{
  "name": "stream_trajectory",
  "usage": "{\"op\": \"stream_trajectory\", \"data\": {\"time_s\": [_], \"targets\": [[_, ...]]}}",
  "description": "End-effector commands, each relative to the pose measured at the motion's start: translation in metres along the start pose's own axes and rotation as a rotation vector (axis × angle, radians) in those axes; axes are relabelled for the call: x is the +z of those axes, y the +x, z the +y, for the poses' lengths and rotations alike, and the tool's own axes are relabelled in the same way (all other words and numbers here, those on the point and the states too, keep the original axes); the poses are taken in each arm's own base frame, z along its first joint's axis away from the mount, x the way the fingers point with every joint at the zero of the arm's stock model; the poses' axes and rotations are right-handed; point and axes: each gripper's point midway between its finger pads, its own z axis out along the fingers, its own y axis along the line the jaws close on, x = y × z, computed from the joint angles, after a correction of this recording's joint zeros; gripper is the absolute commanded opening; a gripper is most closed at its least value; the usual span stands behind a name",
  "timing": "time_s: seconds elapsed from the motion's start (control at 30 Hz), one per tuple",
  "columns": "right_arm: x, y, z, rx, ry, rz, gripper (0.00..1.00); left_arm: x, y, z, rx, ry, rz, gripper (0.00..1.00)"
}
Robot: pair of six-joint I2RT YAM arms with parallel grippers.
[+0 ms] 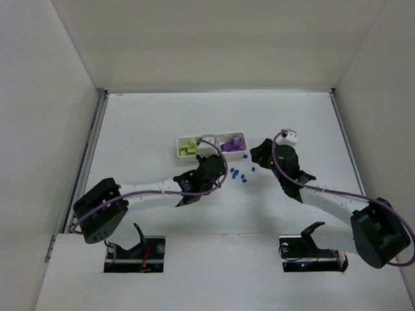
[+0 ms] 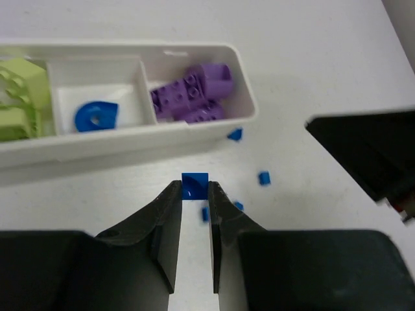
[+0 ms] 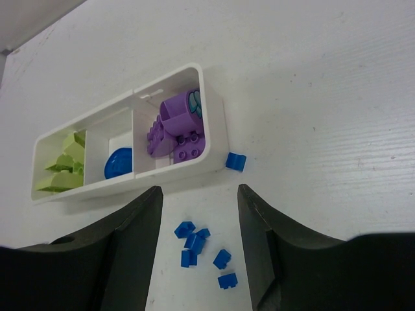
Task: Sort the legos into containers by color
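Note:
The white three-compartment containers tray (image 1: 206,137) lies mid-table. Its left compartment holds lime legos (image 2: 16,97), its right one purple legos (image 2: 194,94), and its middle one a round blue piece (image 2: 95,116). My left gripper (image 2: 194,188) is just in front of the tray, shut on a small blue lego (image 2: 194,183) pinched at its fingertips. Several loose blue legos (image 3: 194,240) lie on the table by the tray's right end, and one more (image 3: 235,161) is at its corner. My right gripper (image 3: 200,191) hangs open above that cluster with nothing between its fingers.
The right arm's dark body (image 2: 369,149) is close on the right of the left gripper. White walls (image 1: 52,97) enclose the table on the left, back and right. The tray's front wall (image 3: 130,184) is just beyond the right fingers.

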Motion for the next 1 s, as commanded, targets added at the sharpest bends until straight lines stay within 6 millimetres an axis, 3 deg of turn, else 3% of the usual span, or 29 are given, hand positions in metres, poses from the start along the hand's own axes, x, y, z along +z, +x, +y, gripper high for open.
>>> {"op": "stream_trajectory", "data": {"time_s": [0.0,0.2,0.43,0.57,0.73,0.97], "targets": [[0.004,-0.012,0.012,0.016,-0.042,-0.040,0.55,0.020,-0.020,0.020,-0.011,-0.023,-0.001,0.12],[0.005,-0.011,0.010,0.002,-0.030,-0.038,0.54,0.066,-0.036,0.048,-0.020,-0.089,0.011,0.13],[0.013,-0.004,-0.011,-0.053,0.088,-0.010,0.33,0.101,-0.039,0.060,0.007,-0.132,0.017,0.17],[0.023,0.009,-0.023,-0.100,0.163,0.031,0.33,0.105,-0.034,0.063,0.021,-0.146,0.026,0.21],[0.030,0.027,-0.013,-0.195,0.154,0.076,0.43,0.101,-0.037,0.064,0.017,-0.144,0.017,0.37],[0.040,0.045,-0.003,-0.302,0.154,0.109,0.54,0.071,-0.039,0.061,0.006,-0.097,0.006,0.42]]}}
